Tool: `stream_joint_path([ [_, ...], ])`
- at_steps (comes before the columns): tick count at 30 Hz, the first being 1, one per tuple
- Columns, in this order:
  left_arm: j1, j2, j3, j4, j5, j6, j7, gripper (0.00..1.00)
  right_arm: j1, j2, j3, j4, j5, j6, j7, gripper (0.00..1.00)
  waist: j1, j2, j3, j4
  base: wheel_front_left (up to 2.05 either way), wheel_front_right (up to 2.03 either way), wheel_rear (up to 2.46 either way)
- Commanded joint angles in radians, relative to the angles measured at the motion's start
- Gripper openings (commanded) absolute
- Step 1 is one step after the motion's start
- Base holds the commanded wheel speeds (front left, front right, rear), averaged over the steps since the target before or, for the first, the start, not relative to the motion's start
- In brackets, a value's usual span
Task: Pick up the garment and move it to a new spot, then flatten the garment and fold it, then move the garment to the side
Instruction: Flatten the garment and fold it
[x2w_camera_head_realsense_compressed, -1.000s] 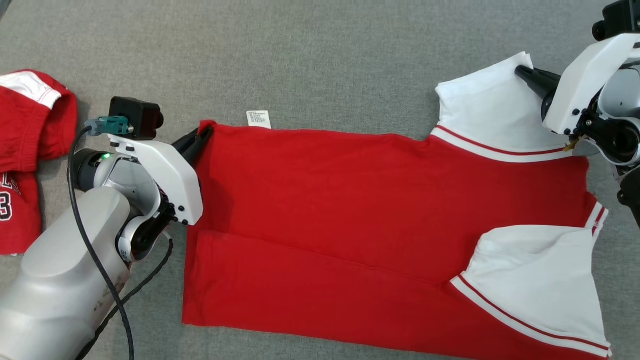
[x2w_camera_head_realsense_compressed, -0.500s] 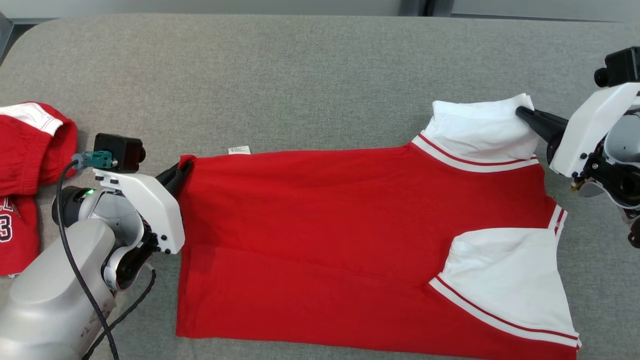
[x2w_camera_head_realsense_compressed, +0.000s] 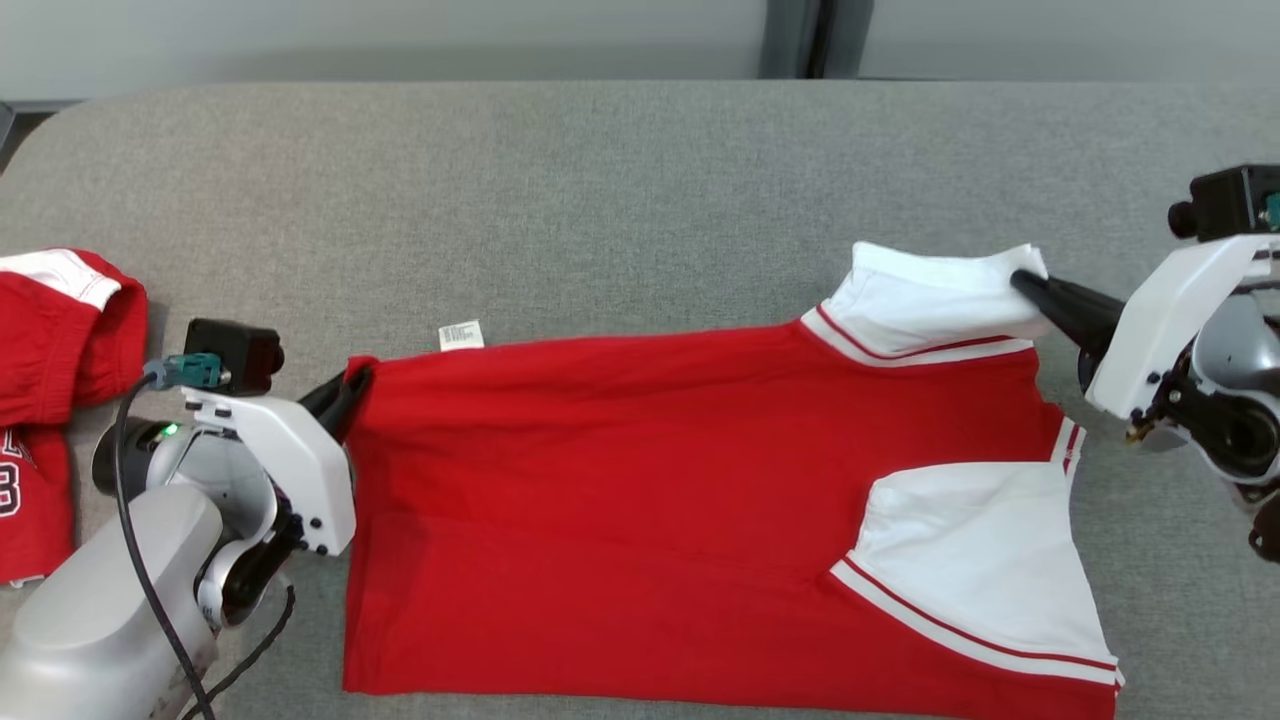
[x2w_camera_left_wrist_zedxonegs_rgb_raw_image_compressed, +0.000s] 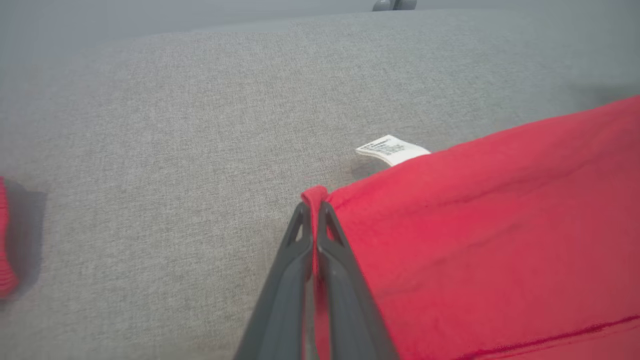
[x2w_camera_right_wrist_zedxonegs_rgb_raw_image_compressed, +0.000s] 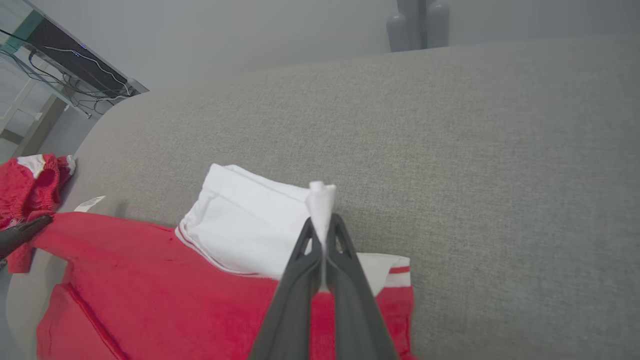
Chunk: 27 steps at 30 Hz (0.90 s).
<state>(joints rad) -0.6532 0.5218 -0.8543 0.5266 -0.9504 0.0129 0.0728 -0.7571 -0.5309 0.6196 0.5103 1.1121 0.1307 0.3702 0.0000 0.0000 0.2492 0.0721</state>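
**Inspector:** Red jersey cloth with white sleeves. The garment is lying spread across the middle of the grey padded desk, with its hem to the left and its shoulders to the right.

**Clerk:** What are the pincers doing?

**Inspector:** The left pincer is clamping the far-left hem corner, its jaws together on a pinch of red cloth near the care label. The right pincer is gripping the tip of the far sleeve, its jaws together on white cloth. Both held corners are sitting raised well off the desk.

**Clerk:** How far is the task progressing?

**Inspector:** In my judgement the move to a new spot is still under way, and so is the flattening. The body is lying mostly smooth. A long crease is running left to right across the near half, and the near sleeve is lying across the body. I cannot tell whether that amounts to a first fold.

**Clerk:** What is remaining?

**Inspector:** The folding proper and the move to the side. A second red garment is occupying the left edge, well apart.
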Motion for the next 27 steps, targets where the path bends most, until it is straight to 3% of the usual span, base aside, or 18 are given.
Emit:
stream_joint_path([
  [1, 0.015, 0.011, 0.000, -0.005, 0.002, 0.001, 0.003, 0.00, 0.025, -0.012, 0.003, -0.016, 0.011, 0.000, -0.004, 0.00, 0.0000, 0.0000, -0.019, -0.010, 0.00, 0.00, 0.00],
  [9, 0.072, 0.059, -0.020, -0.046, -0.003, 0.020, 0.038, 0.00, 0.120, -0.058, 0.022, -0.136, 0.058, 0.001, 0.007, 0.00, 0.0000, 0.0000, -0.066, -0.032, 0.00, 0.00, 0.00],
  [27, 0.133, 0.106, -0.055, -0.112, -0.002, 0.043, 0.088, 0.00, 0.329, -0.122, -0.028, -0.354, 0.102, 0.001, 0.093, 0.00, 0.0000, 0.0000, -0.110, -0.049, 0.00, 0.00, 0.00],
])
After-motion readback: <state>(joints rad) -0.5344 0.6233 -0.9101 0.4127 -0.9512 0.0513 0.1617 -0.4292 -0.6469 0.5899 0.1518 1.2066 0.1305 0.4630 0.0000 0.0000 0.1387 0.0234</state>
